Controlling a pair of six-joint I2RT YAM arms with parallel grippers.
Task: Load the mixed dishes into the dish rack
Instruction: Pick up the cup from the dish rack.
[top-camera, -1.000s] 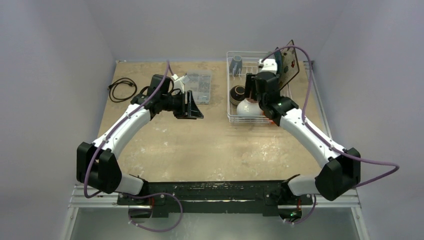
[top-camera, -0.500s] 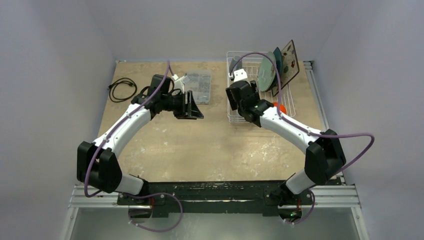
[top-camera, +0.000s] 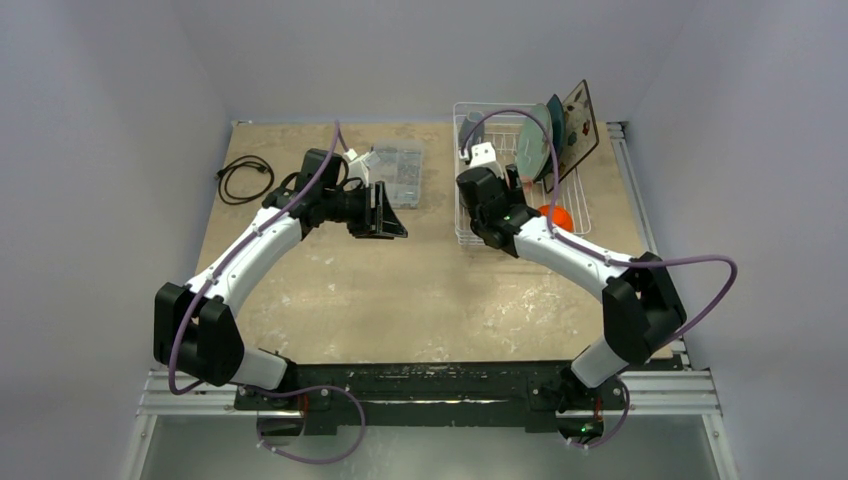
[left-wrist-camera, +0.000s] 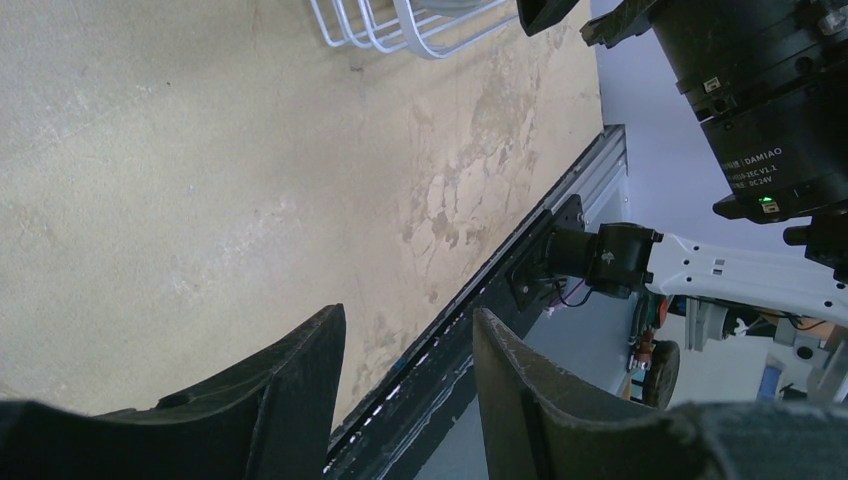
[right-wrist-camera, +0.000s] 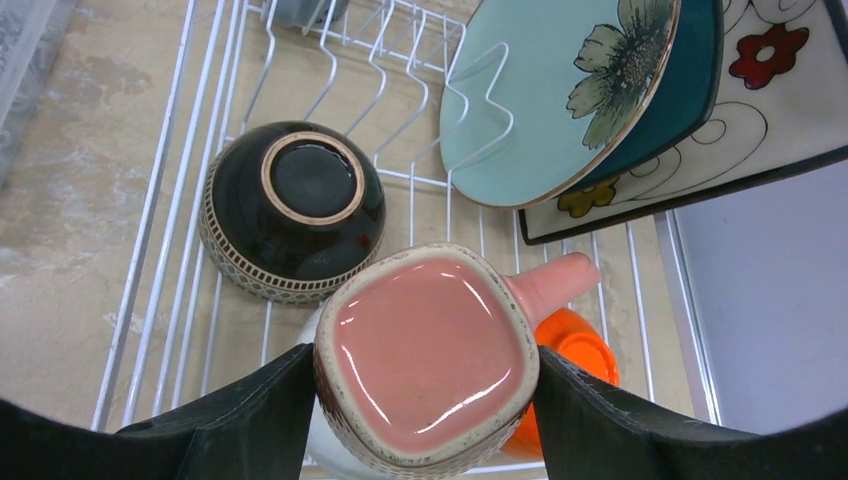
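Observation:
In the right wrist view my right gripper (right-wrist-camera: 425, 400) is shut on the salmon-pink mug (right-wrist-camera: 430, 345), which is upright with its handle pointing right, just above the white bowl (right-wrist-camera: 318, 445). Below lie the dish rack (right-wrist-camera: 160, 240), an upturned brown bowl (right-wrist-camera: 292, 208), the orange bowl (right-wrist-camera: 580, 350) and the grey-blue mug (right-wrist-camera: 305, 10). The pale green plate (right-wrist-camera: 550, 90), dark teal plate (right-wrist-camera: 700, 80) and cream floral plate (right-wrist-camera: 745, 115) lean at the rack's right side. My left gripper (top-camera: 385, 212) hangs open and empty over the table.
A clear plastic compartment box (top-camera: 397, 170) sits just behind my left gripper. A coiled black cable (top-camera: 243, 178) lies at the table's far left. The rack (top-camera: 460, 235) stands at the back right, close to the table's right edge.
My right arm has swung left across the rack, uncovering the plates and the orange bowl. The left arm has not moved.

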